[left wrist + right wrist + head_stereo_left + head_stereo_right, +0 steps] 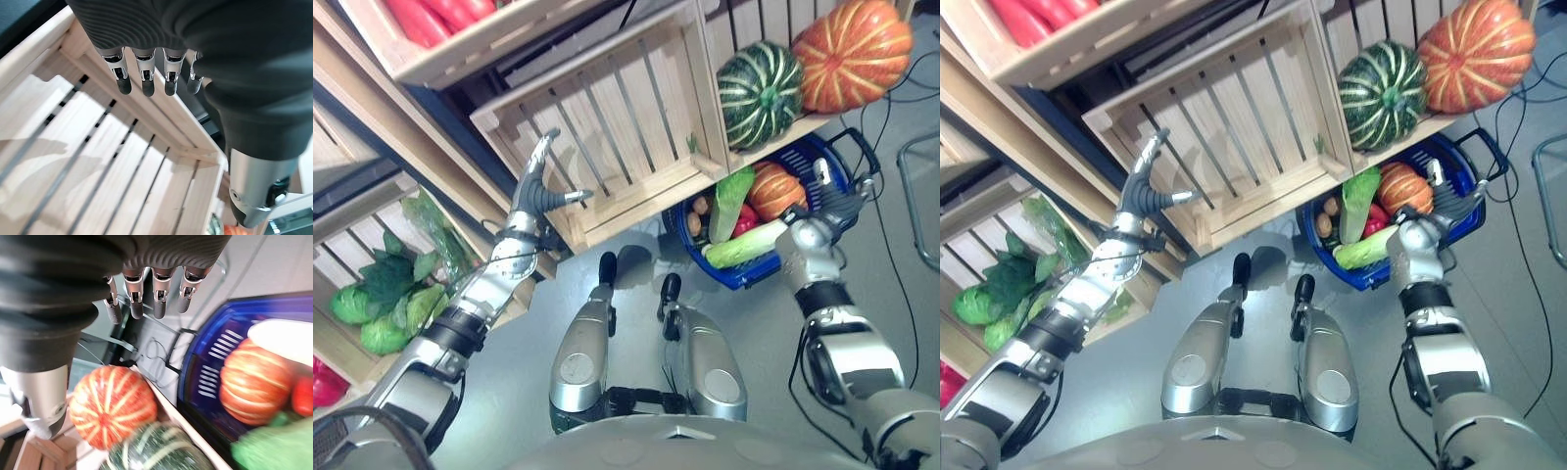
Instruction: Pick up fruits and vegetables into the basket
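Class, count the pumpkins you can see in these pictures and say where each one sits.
3: an orange pumpkin and a green striped pumpkin side by side on the wooden shelf, and a smaller orange pumpkin in the blue basket. Others may be hidden.

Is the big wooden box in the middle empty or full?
Empty. The slatted wooden crate shows only bare boards inside, and the left hand hovers open at its front edge, holding nothing.
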You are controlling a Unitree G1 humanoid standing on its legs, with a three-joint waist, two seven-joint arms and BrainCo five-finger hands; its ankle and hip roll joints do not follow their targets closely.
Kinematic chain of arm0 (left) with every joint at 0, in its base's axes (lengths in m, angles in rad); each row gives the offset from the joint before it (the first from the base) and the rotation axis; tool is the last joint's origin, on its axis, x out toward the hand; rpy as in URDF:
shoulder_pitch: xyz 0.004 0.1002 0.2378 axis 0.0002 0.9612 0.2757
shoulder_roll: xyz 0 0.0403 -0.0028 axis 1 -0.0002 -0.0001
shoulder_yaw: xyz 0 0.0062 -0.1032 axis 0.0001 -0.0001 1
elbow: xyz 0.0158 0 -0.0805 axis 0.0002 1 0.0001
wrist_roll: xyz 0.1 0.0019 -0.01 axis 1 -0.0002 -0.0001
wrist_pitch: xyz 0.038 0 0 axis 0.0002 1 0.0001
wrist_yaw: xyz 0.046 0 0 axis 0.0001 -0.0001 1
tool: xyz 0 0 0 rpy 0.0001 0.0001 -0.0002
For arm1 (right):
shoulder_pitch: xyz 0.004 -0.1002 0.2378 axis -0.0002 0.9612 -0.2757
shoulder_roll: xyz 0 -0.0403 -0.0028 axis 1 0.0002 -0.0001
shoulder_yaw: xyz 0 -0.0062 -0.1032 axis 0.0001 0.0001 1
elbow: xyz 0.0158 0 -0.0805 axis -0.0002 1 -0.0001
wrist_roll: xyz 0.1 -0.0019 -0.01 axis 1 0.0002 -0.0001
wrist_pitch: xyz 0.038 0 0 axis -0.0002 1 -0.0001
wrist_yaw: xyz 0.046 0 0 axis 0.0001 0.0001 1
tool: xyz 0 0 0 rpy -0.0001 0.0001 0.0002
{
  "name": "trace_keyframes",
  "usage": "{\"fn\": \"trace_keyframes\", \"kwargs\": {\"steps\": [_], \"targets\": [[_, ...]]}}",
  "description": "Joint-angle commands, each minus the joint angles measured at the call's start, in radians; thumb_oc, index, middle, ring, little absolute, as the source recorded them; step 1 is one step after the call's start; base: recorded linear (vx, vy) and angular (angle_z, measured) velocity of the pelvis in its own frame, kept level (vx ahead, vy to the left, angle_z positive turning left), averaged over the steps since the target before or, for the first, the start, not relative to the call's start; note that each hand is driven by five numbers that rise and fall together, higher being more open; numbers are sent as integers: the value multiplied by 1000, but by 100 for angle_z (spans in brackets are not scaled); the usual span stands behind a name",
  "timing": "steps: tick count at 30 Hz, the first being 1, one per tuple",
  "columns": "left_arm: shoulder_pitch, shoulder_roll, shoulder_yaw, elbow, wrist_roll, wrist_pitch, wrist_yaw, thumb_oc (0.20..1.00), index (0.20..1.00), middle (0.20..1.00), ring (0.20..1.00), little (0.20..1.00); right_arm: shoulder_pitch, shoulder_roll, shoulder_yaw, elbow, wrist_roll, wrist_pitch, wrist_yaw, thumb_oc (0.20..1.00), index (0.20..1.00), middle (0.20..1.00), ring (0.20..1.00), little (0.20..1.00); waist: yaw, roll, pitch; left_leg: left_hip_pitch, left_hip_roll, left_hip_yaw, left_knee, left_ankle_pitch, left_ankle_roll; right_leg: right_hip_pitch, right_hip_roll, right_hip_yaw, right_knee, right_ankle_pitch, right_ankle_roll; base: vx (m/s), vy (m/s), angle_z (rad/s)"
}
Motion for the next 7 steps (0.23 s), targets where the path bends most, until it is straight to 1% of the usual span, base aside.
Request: {"fn": "trace_keyframes", "kwargs": {"steps": [1, 2, 3, 5, 6, 7], "targets": [[96, -67, -20, 75, 42, -50, -21, 1000, 1000, 1000, 1000, 1000, 151, 7, 35, -44, -41, -71, 59, 1000, 1000, 1000, 1000, 1000, -26, -28, -200, 8, -20, -12, -48, -58, -25, 74, 4, 8, -197, 110, 55, 101, 100, -3], [129, -85, -22, 115, 54, -51, -26, 1000, 1000, 1000, 1000, 1000, 210, 29, 42, -53, -48, -71, 75, 1000, 1000, 1000, 1000, 1000, -35, -27, -229, 30, -14, -6, -66, -55, -24, 89, 6, 18, -210, 115, 58, 122, 142, -3], [146, -99, -23, 145, 61, -41, -49, 1000, 1000, 1000, 1000, 1000, 242, 43, 44, -53, -61, -53, 101, 1000, 1000, 1000, 1000, 1000, -45, -28, -250, 44, -11, 3, -72, -57, -22, 98, 5, 26, -218, 117, 61, 113, 150, -5], [174, -118, -26, 200, 84, -41, -70, 1000, 1000, 1000, 1000, 1000, 288, 55, 56, -41, -85, -25, 136, 1000, 1000, 1000, 1000, 1000, -61, -29, -279, 64, -6, 18, -66, -68, -20, 110, 2, 35, -223, 119, 63, 82, 143, -4], [190, -136, -24, 248, 85, -35, -88, 1000, 1000, 1000, 1000, 1000, 313, 63, 65, -15, -84, 5, 187, 1000, 1000, 1000, 1000, 1000, -73, -29, -298, 81, -3, 31, -63, -78, -17, 120, 0, 43, -226, 119, 65, 92, 158, -15], [203, -156, -16, 302, 84, -38, -92, 1000, 1000, 1000, 1000, 1000, 337, 73, 70, 6, -101, 13, 208, 1000, 1000, 1000, 1000, 1000, -83, -29, -313, 94, -2, 44, -61, -85, -14, 128, -1, 49, -227, 118, 67, 104, 175, -24]]}}
